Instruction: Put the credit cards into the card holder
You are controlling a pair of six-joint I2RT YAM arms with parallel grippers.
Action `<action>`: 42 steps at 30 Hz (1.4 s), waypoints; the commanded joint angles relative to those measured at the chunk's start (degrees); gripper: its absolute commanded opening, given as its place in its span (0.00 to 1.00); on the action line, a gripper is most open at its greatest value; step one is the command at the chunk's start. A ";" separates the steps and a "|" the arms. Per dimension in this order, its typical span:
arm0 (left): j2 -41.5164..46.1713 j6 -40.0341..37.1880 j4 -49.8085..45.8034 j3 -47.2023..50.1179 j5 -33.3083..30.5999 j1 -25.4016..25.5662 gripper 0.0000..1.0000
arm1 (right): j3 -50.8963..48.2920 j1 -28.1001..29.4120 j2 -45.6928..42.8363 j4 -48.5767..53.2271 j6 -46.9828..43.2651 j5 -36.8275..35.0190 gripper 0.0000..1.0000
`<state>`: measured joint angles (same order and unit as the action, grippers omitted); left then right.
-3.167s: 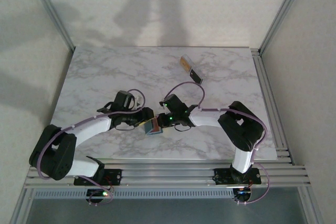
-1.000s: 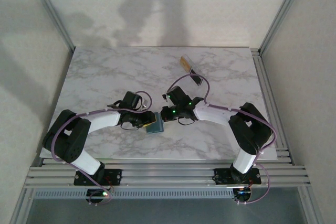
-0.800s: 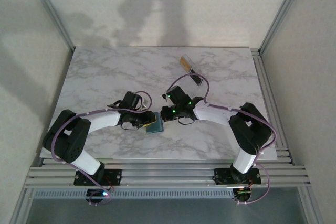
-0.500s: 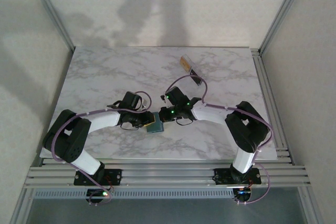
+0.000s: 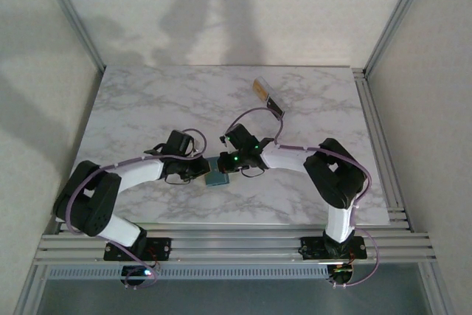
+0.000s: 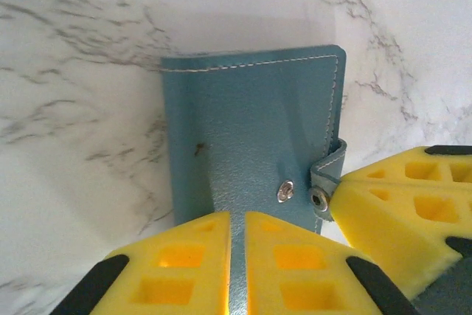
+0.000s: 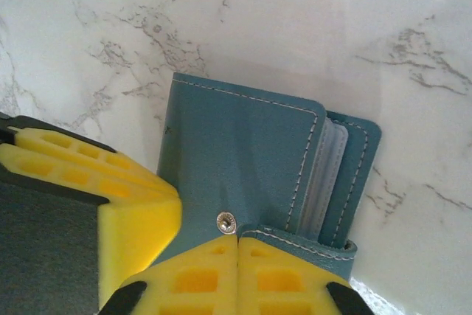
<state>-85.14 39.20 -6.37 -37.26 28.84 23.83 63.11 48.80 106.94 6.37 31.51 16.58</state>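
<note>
Far left, a pale grey wall (image 5: 37, 108) and a slanted aluminium post (image 5: 70, 16). The white, grey-veined marble table (image 5: 147, 101) fills the middle of the frame, with soft shadows (image 5: 221, 5) on the back wall above it and aluminium rails (image 5: 236, 245) along the bottom edge.

Moving right, the left gripper (image 5: 200, 171) is low over the marble, just left of centre, at the edge of a small teal wallet (image 5: 216, 179). In the left wrist view its yellow pads (image 6: 184, 260) stand nearly together, a thin slit between them, over the wallet's near edge. I cannot tell if they pinch the leather.

Centre now: the wallet lies flat and folded on the marble, with its snap (image 6: 285, 192) and strap (image 6: 328, 167) showing. The right gripper (image 5: 223, 161) comes in from the other side. In the right wrist view its pads (image 7: 287, 278) are pressed tight together, right at the strap (image 7: 295, 245), and clear sleeves (image 7: 318, 175) peek from the wallet's open side.

Upper right of centre, well apart from both grippers, the credit cards lie diagonally on the marble, tan at the far end and dark at the near end. Far right, another post (image 5: 394, 16) and a plain wall
</note>
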 commanded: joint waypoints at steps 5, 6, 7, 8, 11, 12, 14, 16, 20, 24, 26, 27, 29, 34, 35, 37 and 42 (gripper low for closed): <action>1.62 -0.53 -1.49 2.04 -4.03 -0.37 0.12 | 2.23 0.46 2.50 3.56 -1.37 -0.71 0.00; 0.84 -0.24 -0.67 2.47 -3.40 -0.28 0.12 | 2.43 0.52 2.49 3.56 -1.35 -0.52 0.00; 0.23 -0.03 0.29 2.90 -3.05 -0.13 0.12 | 2.61 0.64 2.54 3.64 -1.36 -0.51 0.00; -0.42 0.25 1.15 3.23 -2.62 -0.02 0.12 | 2.94 0.70 2.49 3.86 -1.51 -0.68 0.00; -2.19 -0.29 1.36 2.42 -1.24 -0.02 0.10 | 3.73 0.78 2.32 4.76 -1.80 -1.68 0.00; -2.34 -0.46 1.21 2.18 -0.76 -0.02 0.10 | 3.85 0.85 2.40 4.79 -1.80 -1.83 0.00; -2.23 -0.53 1.70 2.27 0.03 0.07 0.10 | 4.30 0.80 2.67 5.04 -2.04 -1.90 0.00; -2.75 -0.85 1.80 2.28 0.32 0.07 0.10 | 4.68 0.89 3.10 5.49 -2.40 -2.37 0.00; -3.57 -1.36 1.42 2.53 0.22 0.07 0.10 | 4.41 0.87 3.45 4.47 -1.71 -2.86 0.00; -3.78 -1.38 2.07 3.18 -0.22 0.08 0.10 | 5.48 0.97 4.22 4.57 -1.80 -3.03 0.00; -3.86 -1.58 1.64 2.97 -0.27 0.09 0.10 | 5.53 1.04 4.25 4.05 -1.36 -3.03 0.00; -3.64 -1.58 1.61 3.02 -0.35 0.08 0.10 | 5.52 1.01 4.25 3.79 -1.11 -2.87 0.00; -3.11 -1.41 1.86 3.37 -0.62 0.07 0.10 | 6.02 0.95 4.08 4.30 -0.72 -3.30 0.00; -3.34 -1.41 1.37 3.04 -0.45 0.07 0.10 | 6.87 0.98 3.99 5.48 -0.04 -3.86 0.00; -3.17 -1.33 1.44 3.13 -0.53 0.07 0.10 | 6.93 1.01 4.20 5.16 -0.04 -3.20 0.00; -3.18 -1.28 1.58 3.09 -0.58 0.07 0.10 | 6.94 1.02 4.59 4.79 -0.02 -2.50 0.00; -3.26 -1.26 1.07 2.57 -0.71 0.07 0.10 | 6.59 1.12 5.60 3.39 0.47 -1.01 0.00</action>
<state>-87.05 38.81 -2.57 -35.22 28.69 23.79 68.69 49.06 110.30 10.79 31.16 13.82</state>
